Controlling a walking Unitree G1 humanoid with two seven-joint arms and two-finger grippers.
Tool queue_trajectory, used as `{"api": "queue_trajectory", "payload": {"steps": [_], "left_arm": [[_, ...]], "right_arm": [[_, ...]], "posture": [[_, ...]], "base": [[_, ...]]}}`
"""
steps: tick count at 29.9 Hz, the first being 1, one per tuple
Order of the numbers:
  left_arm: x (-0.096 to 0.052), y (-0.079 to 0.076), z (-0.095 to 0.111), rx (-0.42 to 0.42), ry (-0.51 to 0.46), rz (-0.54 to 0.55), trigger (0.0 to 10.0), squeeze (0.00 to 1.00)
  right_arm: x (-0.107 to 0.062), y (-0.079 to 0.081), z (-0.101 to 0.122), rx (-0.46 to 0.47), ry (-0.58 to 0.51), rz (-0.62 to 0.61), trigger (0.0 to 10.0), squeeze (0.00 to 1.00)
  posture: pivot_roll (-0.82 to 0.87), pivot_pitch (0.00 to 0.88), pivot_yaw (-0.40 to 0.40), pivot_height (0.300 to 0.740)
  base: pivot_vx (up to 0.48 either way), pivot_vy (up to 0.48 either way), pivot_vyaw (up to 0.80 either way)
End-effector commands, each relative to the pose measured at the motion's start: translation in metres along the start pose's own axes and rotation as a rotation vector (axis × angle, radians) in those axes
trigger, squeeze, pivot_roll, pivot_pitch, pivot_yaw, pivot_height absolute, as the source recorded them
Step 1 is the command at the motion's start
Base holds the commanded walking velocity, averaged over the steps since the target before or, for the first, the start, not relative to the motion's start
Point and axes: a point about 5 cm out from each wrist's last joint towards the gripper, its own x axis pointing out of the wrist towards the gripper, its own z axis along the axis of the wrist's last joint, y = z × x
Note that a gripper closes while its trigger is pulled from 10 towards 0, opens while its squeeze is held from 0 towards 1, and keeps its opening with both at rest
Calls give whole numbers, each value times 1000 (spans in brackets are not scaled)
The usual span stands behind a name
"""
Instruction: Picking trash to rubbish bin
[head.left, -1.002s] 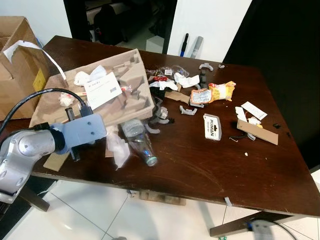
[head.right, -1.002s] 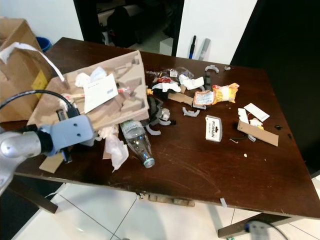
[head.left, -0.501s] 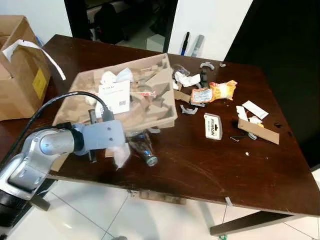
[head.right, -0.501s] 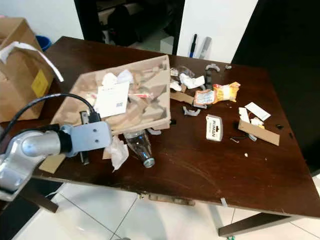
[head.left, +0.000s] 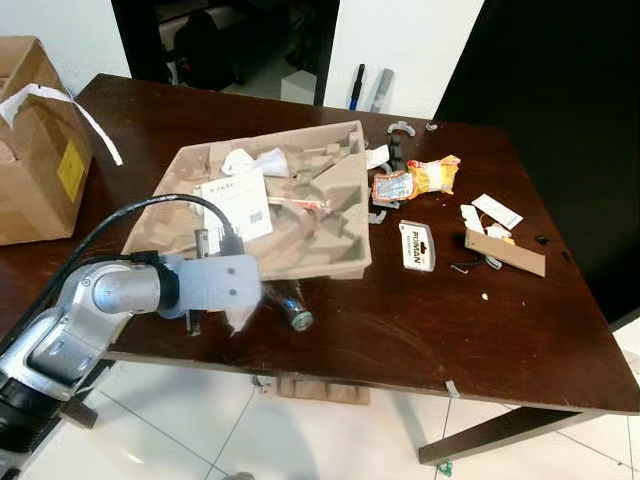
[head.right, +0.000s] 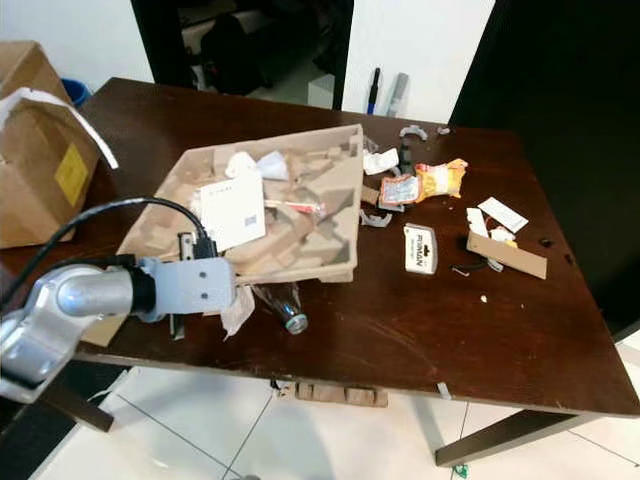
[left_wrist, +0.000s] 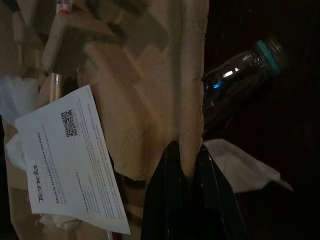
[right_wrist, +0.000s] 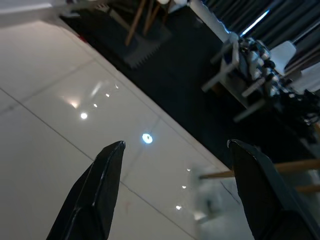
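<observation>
Your left hand (left_wrist: 184, 165) was pinching the near edge of the moulded cardboard tray (head.left: 300, 215), its two black fingers pressed together on the thin pulp wall, as the left wrist view showed plainly. In the left eye view the tray sat in the centre left of the frame, tilted with its near side lifted off the dark wooden worktop (head.left: 420, 320), and it carried a white instruction leaflet (head.left: 236, 203) (printed with a QR code), some crumpled white paper (head.left: 252, 161) and a thin red-and-white stick (head.left: 297, 203). Just under the tray's lower edge lay a clear plastic bottle (head.left: 294, 306) with a teal neck ring, on its side, beside a scrap of white tissue (head.left: 243, 313). To the right of the tray, in the upper middle of the frame, you had an orange snack wrapper (head.left: 418, 178), a small white labelled box (head.left: 415, 246) and a strip of brown card (head.left: 505, 252). A cardboard box (head.left: 38, 140) stood at the far left. Your right hand (right_wrist: 175, 150) hung with its fingers spread wide over a glossy white tiled floor (right_wrist: 55, 150).
</observation>
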Motion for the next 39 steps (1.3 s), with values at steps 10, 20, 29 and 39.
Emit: {"api": "queue_trajectory", "payload": {"steps": [10,20,29,39], "left_arm": [[5,-3,8,49,-22,-46,0,0],[1,-6,5,73,-7,-119,0,0],[-7,-5,3,101,18,-172,0,0],[-15,1,-6,110,53,-186,0,0]], "right_arm": [[-69,73,136,364,-458,652,10000,0],[-230,113,196,323,-966,1903,10000,0],[-290,67,202,108,-1232,2626,10000,0],[-351,35,147,-659,-1273,3116,10000,1000]], "posture": [[191,121,-82,740],[206,133,-78,740],[224,137,-81,740],[219,137,-77,740]], "base": [[0,0,0],[0,0,0],[0,0,0],[0,0,0]]}}
